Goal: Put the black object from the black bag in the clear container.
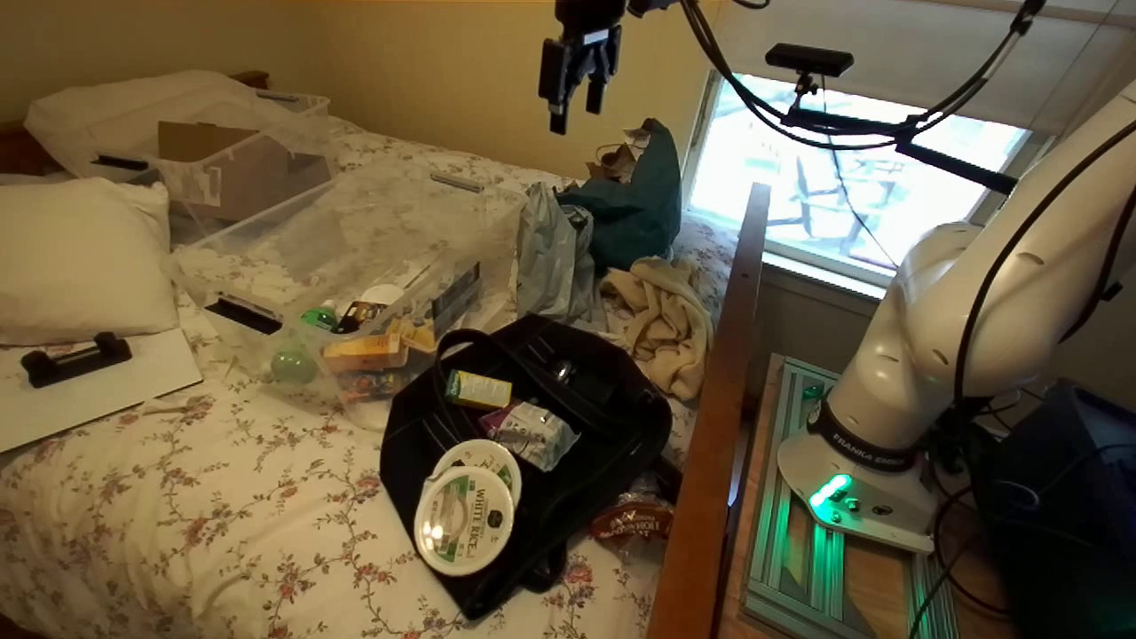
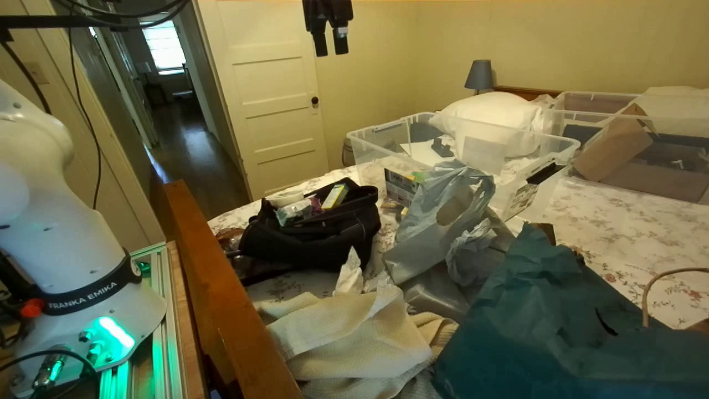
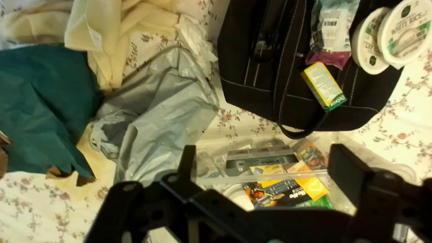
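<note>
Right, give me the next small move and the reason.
I'd probably shift the open gripper over the black bag before lowering. It holds nothing, and in the wrist view part of the container shows between its fingers, while the bag lies beyond their tips.

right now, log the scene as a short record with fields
fingers: open, holding nothing, high above the bed
black bag: on the bed, beside the clear container
in or on the bag: yellow-green box, plastic packet, two round white bowls
black object: cannot be singled out against the dark bag
clear container: holds several packages
also on bed: grey plastic bag, teal bag, cream cloth
</note>
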`<state>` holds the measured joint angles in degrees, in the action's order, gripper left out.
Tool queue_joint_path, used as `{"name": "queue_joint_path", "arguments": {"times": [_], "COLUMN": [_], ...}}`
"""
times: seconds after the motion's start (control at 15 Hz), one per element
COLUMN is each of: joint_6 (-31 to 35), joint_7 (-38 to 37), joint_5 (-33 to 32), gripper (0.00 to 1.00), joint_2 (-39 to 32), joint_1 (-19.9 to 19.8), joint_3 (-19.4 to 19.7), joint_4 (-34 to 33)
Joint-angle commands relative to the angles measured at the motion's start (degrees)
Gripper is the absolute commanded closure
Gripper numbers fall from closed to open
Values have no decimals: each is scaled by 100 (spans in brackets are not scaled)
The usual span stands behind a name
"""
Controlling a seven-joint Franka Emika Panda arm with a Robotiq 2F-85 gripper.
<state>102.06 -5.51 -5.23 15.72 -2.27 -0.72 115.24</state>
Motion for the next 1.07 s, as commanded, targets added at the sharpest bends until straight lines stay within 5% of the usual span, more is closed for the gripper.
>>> {"name": "queue_joint_path", "arguments": {"times": [0.0, 0.6, 1.0], "joint_6": [653, 839, 663], "joint_7": [133, 295, -425], "joint_5": [191, 153, 1053], "gripper": [0, 0, 0], "joint_2": [-271, -418, -259], "joint_1": [208, 349, 352], "joint_3": [-55, -106, -68], "joint_4": [-80, -26, 726]}}
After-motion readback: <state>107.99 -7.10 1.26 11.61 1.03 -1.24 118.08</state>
